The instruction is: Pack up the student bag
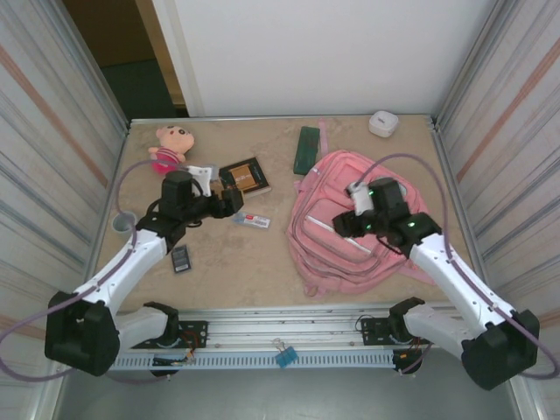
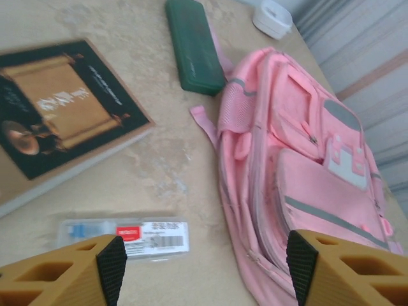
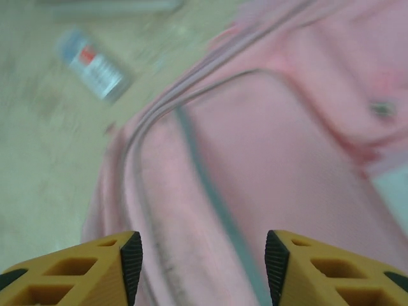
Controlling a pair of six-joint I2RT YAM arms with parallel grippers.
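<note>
The student bag (image 1: pixel 350 229), a big pink backpack with grey trim strips, lies flat on the table right of centre, front pockets up. My right gripper (image 1: pixel 344 225) hovers over its left half. In the right wrist view the right gripper (image 3: pixel 204 268) is open, with the bag's pink fabric (image 3: pixel 268 146) under the gap and nothing between the fingers. My left gripper (image 1: pixel 235 201) stands left of the bag near the book. In the left wrist view the left gripper (image 2: pixel 206 271) is open and empty, over bare table between a clear box (image 2: pixel 127 236) and the bag (image 2: pixel 306 159).
A dark book (image 1: pixel 245 177), a green pencil case (image 1: pixel 307 149), a clear red-labelled box (image 1: pixel 252 220), a small dark device (image 1: pixel 181 259), a pink plush doll (image 1: pixel 173 142) and a white case (image 1: pixel 382 122) lie around. Corrugated walls close both sides.
</note>
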